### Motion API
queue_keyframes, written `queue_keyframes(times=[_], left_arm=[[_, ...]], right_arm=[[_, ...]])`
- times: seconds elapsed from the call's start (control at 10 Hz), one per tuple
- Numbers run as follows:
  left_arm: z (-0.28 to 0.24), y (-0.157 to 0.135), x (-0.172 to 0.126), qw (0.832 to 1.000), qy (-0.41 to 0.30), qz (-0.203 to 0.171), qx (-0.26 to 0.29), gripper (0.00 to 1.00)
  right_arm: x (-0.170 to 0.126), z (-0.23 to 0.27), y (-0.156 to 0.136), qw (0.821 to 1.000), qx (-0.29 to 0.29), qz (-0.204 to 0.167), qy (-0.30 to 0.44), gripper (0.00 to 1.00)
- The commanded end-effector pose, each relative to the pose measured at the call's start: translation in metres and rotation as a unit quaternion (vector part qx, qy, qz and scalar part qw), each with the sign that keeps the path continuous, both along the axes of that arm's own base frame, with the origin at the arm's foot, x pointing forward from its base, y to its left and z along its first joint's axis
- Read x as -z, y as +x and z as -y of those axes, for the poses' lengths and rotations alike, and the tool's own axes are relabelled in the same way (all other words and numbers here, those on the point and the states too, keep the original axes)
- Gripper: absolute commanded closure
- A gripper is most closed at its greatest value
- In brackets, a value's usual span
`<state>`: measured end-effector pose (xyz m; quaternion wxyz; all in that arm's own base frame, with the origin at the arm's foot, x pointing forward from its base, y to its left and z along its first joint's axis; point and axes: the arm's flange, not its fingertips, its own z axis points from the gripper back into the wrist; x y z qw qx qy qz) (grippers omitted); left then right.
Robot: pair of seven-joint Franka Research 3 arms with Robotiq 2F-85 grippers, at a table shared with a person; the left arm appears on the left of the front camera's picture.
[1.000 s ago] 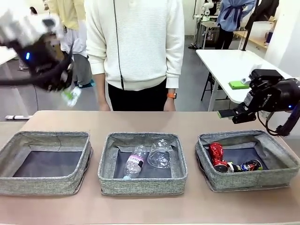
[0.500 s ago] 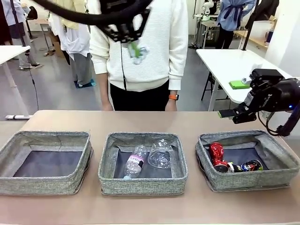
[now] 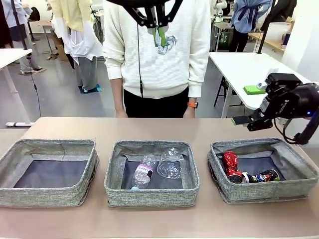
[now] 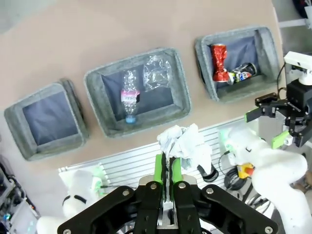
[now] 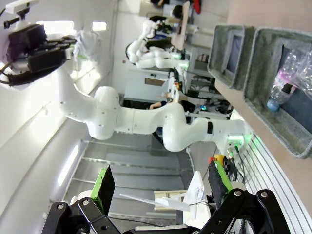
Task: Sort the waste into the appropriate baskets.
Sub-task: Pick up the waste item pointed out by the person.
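Paper ball (image 4: 184, 146) pinched between the green pads of the left gripper (image 3: 159, 36), held high above the table (image 3: 149, 127), in front of the person's white sweater (image 3: 169, 59). Below: left bin (image 3: 50, 172) bare; middle bin (image 3: 152, 172) holds bottle (image 3: 143, 172) and cup (image 3: 170, 163); right bin (image 3: 264, 169) holds red can (image 3: 231, 166) and black can (image 3: 261, 176). Right gripper (image 3: 245, 121) hangs beyond the right bin, fingers spread, holding nothing.

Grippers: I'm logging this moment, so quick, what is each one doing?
Left gripper: shut on the paper ball, high above the baskets.
Right gripper: open, holding nothing.
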<state>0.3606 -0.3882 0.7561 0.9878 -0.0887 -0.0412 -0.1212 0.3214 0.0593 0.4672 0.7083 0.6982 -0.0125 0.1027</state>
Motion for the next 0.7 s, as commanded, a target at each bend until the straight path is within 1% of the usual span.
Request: queue_keyframes(times=[0.0,0.6], left_arm=[[-0.0002,-0.0017,0.0029,1.000,-0.020,0.001,-0.005,0.94],[-0.0002,-0.0017,0.0029,1.000,-0.020,0.001,-0.005,0.94]], right_arm=[[-0.0038,-0.0039,-0.0004,1.000,0.009,-0.007,0.006,0.00],[-0.0038,-0.0039,-0.0004,1.000,0.009,-0.007,0.006,0.00]])
